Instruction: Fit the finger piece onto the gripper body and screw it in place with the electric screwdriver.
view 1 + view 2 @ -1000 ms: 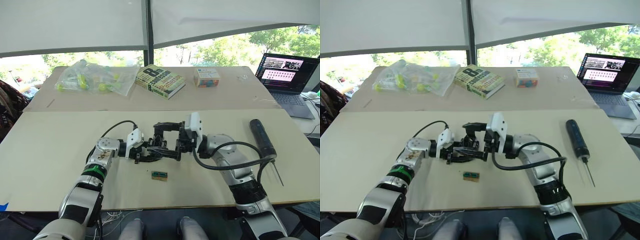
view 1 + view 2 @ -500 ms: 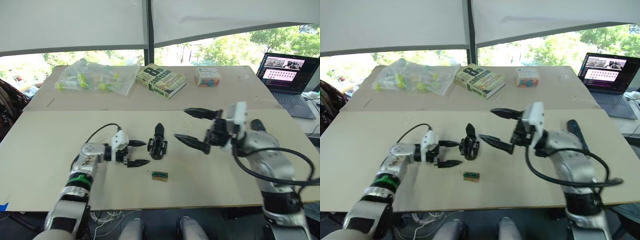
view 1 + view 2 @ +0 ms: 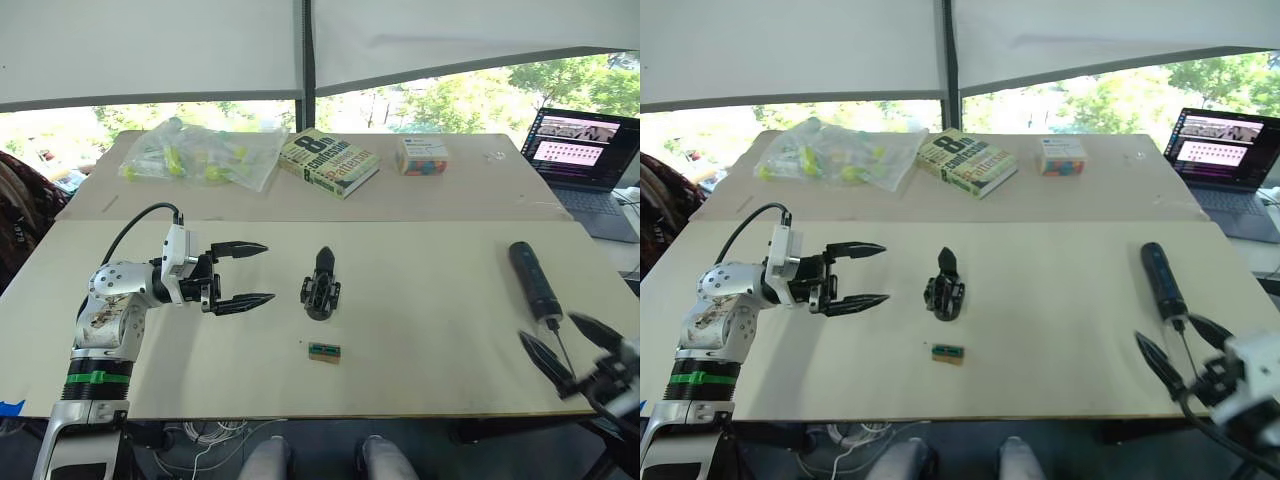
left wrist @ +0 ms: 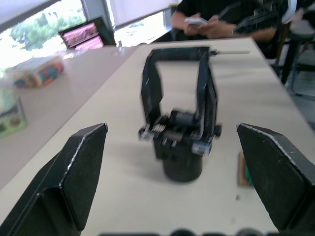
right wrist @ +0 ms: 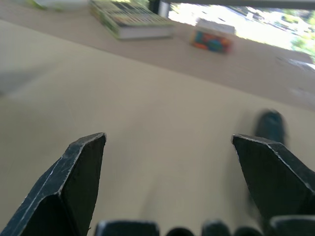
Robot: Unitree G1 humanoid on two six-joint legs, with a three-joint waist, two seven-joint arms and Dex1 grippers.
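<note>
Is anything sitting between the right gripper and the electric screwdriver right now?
Nothing visible. The right gripper, jaws open, hovers at the table's near right edge, right by the bit end of the electric screwdriver, which lies alone on the table. The gripper body and green-topped block lie well off toward the middle.

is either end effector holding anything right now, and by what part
Nothing is held. The left end effector and right end effector are both open, and the gripper body sits alone on the table.
</note>
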